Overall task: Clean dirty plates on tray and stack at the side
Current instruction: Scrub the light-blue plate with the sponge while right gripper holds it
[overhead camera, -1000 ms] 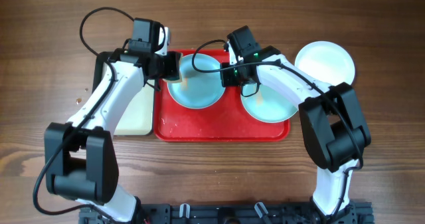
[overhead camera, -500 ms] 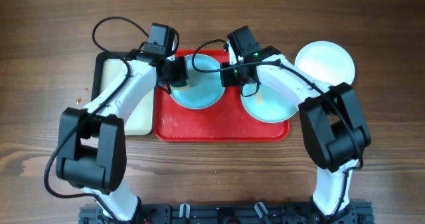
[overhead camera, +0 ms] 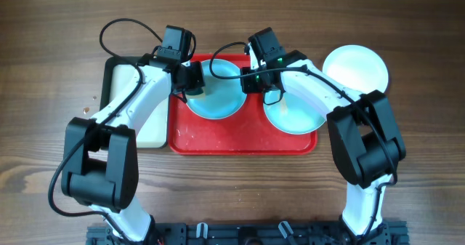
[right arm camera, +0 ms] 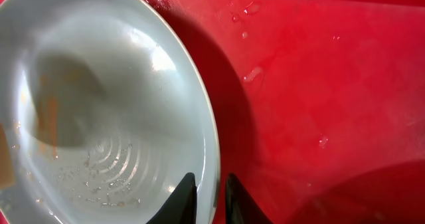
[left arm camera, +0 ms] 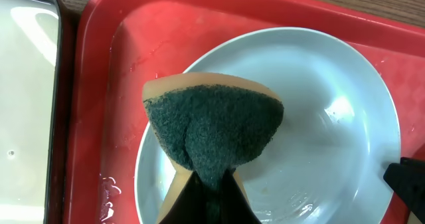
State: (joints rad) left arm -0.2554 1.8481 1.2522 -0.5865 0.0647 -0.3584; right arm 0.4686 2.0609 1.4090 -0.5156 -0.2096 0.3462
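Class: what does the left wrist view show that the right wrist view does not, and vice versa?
Only left wrist: an orange sponge with dark green scouring face, pinched in the left end effector, and a black-rimmed cream tray. Only right wrist: the right end effector open around the rim of the round pale blue plate. Both: that plate on the red rectangular plastic tray.

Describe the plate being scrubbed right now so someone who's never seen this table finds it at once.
Find the red tray mid-table. The scrubbed plate is pale blue, on the side nearer the cream tray. Unlike the other blue plate beside it, it has a green-faced sponge over it.
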